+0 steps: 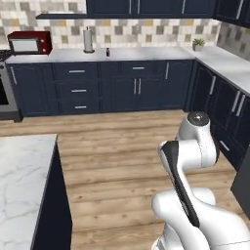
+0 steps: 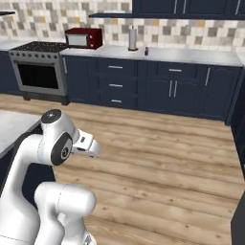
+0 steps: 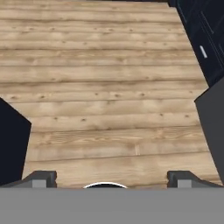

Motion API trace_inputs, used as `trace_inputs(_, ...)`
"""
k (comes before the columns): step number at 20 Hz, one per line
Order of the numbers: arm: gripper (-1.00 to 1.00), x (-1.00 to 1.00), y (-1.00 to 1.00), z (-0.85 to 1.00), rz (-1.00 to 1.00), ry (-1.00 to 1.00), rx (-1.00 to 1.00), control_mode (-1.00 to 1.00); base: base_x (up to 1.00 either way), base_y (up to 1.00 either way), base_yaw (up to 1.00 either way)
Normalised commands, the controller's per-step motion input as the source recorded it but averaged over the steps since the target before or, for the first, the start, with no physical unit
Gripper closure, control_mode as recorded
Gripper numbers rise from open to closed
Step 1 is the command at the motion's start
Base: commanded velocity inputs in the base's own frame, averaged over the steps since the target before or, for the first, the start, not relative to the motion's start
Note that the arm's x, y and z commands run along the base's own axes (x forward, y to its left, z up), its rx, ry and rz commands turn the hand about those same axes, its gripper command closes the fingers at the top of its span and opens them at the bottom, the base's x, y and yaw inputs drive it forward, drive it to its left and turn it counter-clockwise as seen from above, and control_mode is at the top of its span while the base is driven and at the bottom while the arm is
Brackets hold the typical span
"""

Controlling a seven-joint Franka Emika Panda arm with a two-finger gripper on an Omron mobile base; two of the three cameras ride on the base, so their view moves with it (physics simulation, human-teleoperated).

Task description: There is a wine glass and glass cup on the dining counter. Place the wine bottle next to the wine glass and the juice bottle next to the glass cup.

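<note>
Far left on the back counter [image 1: 146, 53] a red microwave [image 1: 29, 42] is seen, then a paper-towel roll [image 1: 88, 40], then a tiny dark bottle [image 1: 108, 52] just right of the roll; it is too small for colour to be told, but it is judged to be the juice bottle. A potted plant [image 1: 198, 44] sits far right, in the corner. In the right base view a silver oven [image 2: 39, 72] stands left of the microwave.

Near left, a corner of the dining counter [image 1: 22, 180] is visible: white marble over navy cabinets. Wine glass, glass cup and wine bottle cannot be located from here.

The arm is folded over the wood floor [image 1: 122, 161], well apart from both counters. In the hand view the gripper [image 3: 109, 179] points down at bare planks, w/ tips wide apart & nothing between them: open, empty.

Risks, as judged:
- The small bottle may be tipped or pushed along the counter if approached too fast, since it is light & narrow.
- The towel roll just beside it could be clipped by a finger during approach.
- The base could bump the island corner when driving, as it is near on the left.
- Bottles could be paired w/ the wrong glass.
</note>
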Motion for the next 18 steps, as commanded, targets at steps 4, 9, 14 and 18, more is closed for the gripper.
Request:
trace_inputs(4,-1.0,0.0,0.0,0.0,0.0,0.0,0.0,1.0,0.78,0.0,-0.09)
trace_inputs(9,-1.0,0.0,0.0,0.0,0.0,0.0,0.0,1.0,0.82,0.0,-0.06)
trace_inputs(14,-1.0,0.0,0.0,0.0,0.0,0.0,0.0,1.0,0.85,0.0,-0.04)
trace_inputs(18,-1.0,0.0,0.0,0.0,0.0,0.0,0.0,1.0,0.89,0.0,0.0)
